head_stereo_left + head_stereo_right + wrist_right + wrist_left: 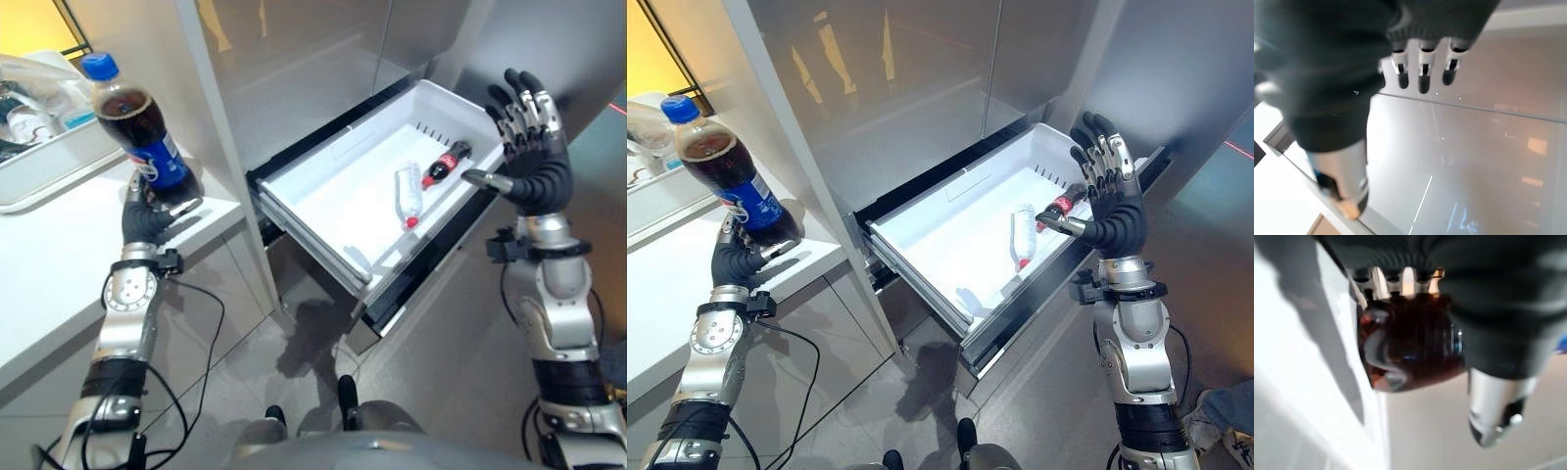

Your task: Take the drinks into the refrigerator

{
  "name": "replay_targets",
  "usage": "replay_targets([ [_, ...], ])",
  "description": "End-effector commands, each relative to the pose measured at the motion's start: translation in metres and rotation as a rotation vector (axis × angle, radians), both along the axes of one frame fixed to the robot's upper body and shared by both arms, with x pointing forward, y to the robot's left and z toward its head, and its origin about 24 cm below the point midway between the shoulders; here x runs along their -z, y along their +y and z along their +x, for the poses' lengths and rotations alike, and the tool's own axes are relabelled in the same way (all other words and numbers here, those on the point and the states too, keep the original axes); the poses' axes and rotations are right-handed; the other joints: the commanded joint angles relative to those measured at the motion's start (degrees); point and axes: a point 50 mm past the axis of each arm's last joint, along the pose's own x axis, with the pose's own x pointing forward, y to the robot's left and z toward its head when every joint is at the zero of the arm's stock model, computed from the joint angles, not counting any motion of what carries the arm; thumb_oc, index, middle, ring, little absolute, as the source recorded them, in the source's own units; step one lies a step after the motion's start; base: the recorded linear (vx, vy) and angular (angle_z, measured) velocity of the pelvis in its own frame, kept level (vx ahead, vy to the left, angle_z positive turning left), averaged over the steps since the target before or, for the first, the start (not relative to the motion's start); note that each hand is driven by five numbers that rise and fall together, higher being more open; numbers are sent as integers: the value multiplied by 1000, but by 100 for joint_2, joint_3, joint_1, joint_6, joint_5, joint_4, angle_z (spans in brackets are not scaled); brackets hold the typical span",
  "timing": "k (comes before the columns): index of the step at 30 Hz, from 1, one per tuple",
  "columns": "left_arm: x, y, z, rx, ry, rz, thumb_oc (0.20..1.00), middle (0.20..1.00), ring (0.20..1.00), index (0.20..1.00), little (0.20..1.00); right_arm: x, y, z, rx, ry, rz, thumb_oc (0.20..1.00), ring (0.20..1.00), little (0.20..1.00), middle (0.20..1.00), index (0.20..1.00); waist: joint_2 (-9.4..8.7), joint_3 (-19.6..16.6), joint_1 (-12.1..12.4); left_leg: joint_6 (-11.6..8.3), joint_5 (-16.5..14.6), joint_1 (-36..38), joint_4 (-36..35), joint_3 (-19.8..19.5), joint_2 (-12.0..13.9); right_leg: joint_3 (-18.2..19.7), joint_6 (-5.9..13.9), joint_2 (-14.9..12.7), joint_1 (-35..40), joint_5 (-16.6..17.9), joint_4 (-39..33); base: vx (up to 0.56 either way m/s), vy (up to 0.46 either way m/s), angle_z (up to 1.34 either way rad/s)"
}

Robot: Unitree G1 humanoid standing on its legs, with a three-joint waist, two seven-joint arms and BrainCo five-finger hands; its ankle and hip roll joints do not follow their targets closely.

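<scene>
Far left, on the white counter [59, 264], a tray [39, 171] with clear plastic packaging sits toward the back, well apart from my arm. My left hand [147, 217] is raised just above the counter's front corner, fingers spread open beside the base of a large cola bottle [137, 122]. The bottle has a blue cap and blue label, dark drink inside, and leans slightly with the cap tipped toward the tray. From my left wrist the dark ribbed bottom of the bottle [1408, 350] shows close by my fingers [1378, 281], thumb alongside it. Right of the counter stands the grey refrigerator front [294, 59], and below it the white drawer [323, 211] is pulled out. Inside it lie two drinks close together near the right side: a clear bottle with a red cap [408, 194], on its side, and just beside it a small cola bottle with a red label [446, 164], also lying down, its neck end near the clear one. Far right, my right hand [529, 132] is held up over the drawer's right corner, fingers spread and straight, thumb out to the side, holding nothing and touching nothing.
</scene>
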Motion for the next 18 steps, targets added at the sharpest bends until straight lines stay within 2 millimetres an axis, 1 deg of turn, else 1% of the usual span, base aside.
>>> replay_targets([
  [1, -6, 8, 11, -34, 11, 50, 1000, 1000, 1000, 1000, 1000, -22, 3, -21, -43, -157, 35, 1000, 1000, 1000, 1000, 1000, -123, -58, -138, 267, -967, -81, 942, 56, -62, -42, 483, -211, 36, -299, 548, 17, -8, -13],
  [5, -7, 12, 12, -54, 8, 52, 1000, 1000, 1000, 1000, 1000, -21, 2, -22, -40, -156, 41, 1000, 1000, 1000, 1000, 1000, -124, -66, -175, 272, -973, -8, 920, 157, -44, 31, 475, -173, 48, -280, 536, 9, -12, -14],
  [10, -10, 12, 16, -55, 5, 56, 1000, 1000, 1000, 1000, 1000, -20, 1, -23, -38, -154, 39, 1000, 1000, 1000, 1000, 1000, -126, -100, -191, 258, -974, 72, 875, 214, -36, 90, 475, -141, 101, -267, 482, 15, -13, -11],
  [15, -15, 6, 22, -43, -11, 59, 1000, 1000, 1000, 1000, 1000, -19, 2, -23, -42, -148, 38, 1000, 1000, 1000, 1000, 1000, -128, -118, -214, 249, -970, 105, 846, 220, -38, 88, 471, -132, 141, -264, 445, 2, -3, -1],
  [18, -21, -2, 31, -22, -23, 67, 1000, 1000, 1000, 1000, 1000, -17, 3, -23, -49, -139, 36, 1000, 1000, 1000, 1000, 1000, -122, -148, -253, 240, -960, 140, 807, 209, -53, 63, 474, -118, 175, -264, 420, 0, 0, 0],
])
